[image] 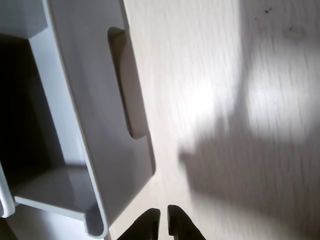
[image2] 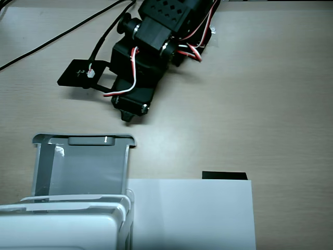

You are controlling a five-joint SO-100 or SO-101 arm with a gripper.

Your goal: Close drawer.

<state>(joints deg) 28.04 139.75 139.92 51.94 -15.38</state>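
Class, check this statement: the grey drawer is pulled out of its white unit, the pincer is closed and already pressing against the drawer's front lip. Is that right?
Not quite. The drawer is pulled out of the white unit and the pincer is closed, but it is not touching the front lip. The fixed view shows bare table between them.

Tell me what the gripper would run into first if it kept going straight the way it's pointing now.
Probably the bare table. In the wrist view the gripper, jaws nearly closed, points steeply down at the tabletop just beside the drawer front. The fixed view suggests it passes the drawer's right corner, though depth is unclear, so it might clip the lip.
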